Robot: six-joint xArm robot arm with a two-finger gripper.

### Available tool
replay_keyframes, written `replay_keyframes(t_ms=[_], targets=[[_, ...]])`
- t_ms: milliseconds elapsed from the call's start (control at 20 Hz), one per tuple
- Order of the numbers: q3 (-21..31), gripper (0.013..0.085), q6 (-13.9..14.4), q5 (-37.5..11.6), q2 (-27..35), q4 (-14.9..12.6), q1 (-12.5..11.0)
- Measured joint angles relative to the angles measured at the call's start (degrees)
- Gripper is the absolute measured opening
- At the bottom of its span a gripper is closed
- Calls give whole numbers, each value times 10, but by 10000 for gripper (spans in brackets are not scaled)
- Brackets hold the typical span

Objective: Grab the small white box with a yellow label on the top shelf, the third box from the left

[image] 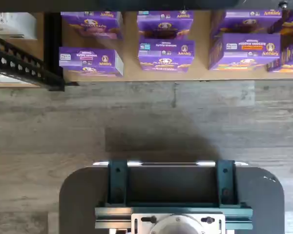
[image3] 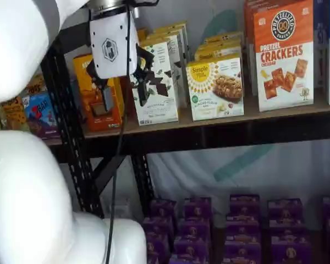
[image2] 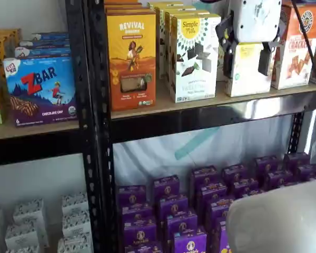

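Observation:
The small white box (image2: 247,79) (image3: 217,91) stands on the top shelf (image2: 163,105) (image3: 275,113), short, with a yellow label near its top and a green dot low on the front. My gripper (image2: 246,68) (image3: 125,102) hangs in front of the shelf, open, with a wide gap between its black fingers (image2: 227,59) and nothing in them. In one shelf view the fingers frame the small white box; in the other they sit well to its left, so the gripper is out in front and apart from it. The wrist view shows no fingers.
An orange box (image2: 131,58) and a taller white box with chocolate squares (image2: 194,58) stand left of the target; an orange cracker box (image2: 297,47) (image3: 283,55) stands right. Purple boxes (image2: 200,200) (image: 166,46) fill the shelf below. A black upright (image2: 95,132) divides bays. The white arm (image3: 22,192) fills the left.

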Motion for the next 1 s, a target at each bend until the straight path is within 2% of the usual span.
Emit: replay_keyframes(t_ms=[400, 600, 800, 1000], targets=[[8, 850, -4, -15, -9, -2, -3], [16, 850, -16, -31, -11, -12, -12], [26, 850, -41, -64, -8, -31, -31], [32, 850, -84, -109, 7, -35, -75]])
